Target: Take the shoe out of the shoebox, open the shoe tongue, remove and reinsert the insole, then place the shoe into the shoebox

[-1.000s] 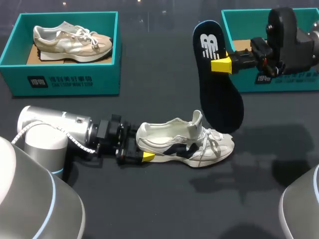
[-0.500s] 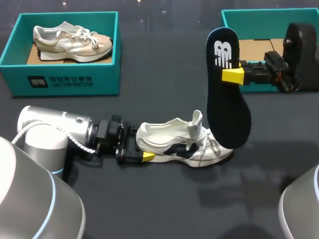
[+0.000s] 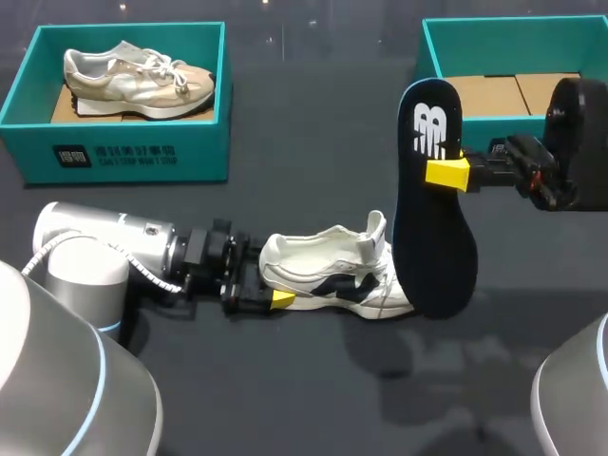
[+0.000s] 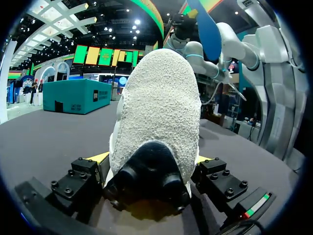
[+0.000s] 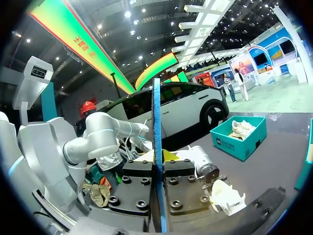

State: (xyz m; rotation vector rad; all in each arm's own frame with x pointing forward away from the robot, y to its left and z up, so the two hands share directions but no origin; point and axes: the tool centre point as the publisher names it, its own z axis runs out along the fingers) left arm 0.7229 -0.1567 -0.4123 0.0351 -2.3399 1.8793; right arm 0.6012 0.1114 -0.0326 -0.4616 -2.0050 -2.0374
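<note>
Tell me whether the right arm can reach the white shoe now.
Probably yes: the right fingers hold the insole hanging at the white shoe's toe, nothing between; the left fingers only clamp the heel.

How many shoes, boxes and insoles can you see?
Shoes: 2, the beige shoe and the white shoe.
Boxes: 2, the left box and the right box.
Insoles: 1, the insole.
Total: 5.

Insole point(image 3: 434, 237) upright over the shoe point(image 3: 313, 258), shoebox point(image 3: 494, 43) behind.
</note>
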